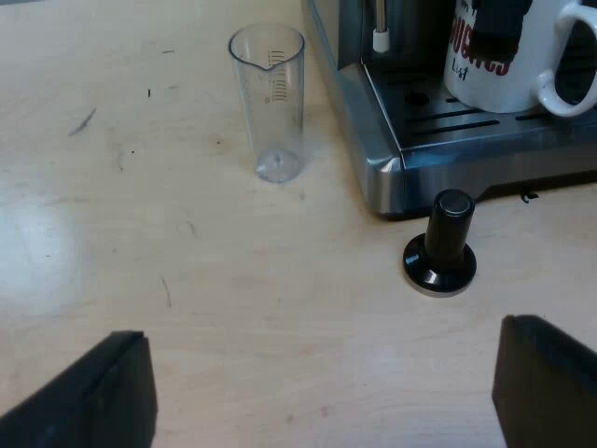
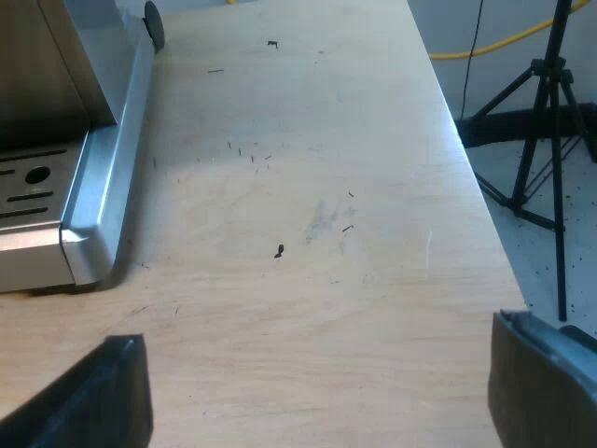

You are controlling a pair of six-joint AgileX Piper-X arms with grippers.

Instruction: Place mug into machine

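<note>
Left wrist view: the left gripper [image 1: 322,355] hangs over a pale wooden table [image 1: 140,233]. Its two black fingers are spread wide apart and hold nothing. Far from the fingers, a white mug [image 1: 494,84] with red and black lettering stands upright on the slotted drip tray [image 1: 438,117] at the front of the steel espresso machine [image 1: 382,168], with its handle turned outward. A thin tube with a white tip [image 1: 380,37] hangs above the tray, beside the mug. On the table, just beside the machine's near corner, a tamper [image 1: 443,247] with a black knob stands upright on its round base. A clear measuring glass [image 1: 270,103] with printed marks stands upright and empty on the table, near the machine's side and apart from the tamper.

Right wrist view: the right gripper [image 2: 317,345] hangs over bare tabletop with its fingers also spread wide and empty. A corner of the machine and its tray lies near one finger. Beyond the table's right edge, a black tripod [image 2: 550,121] stands on a speckled floor [image 2: 541,252], with a yellow cable [image 2: 504,42] near it.
</note>
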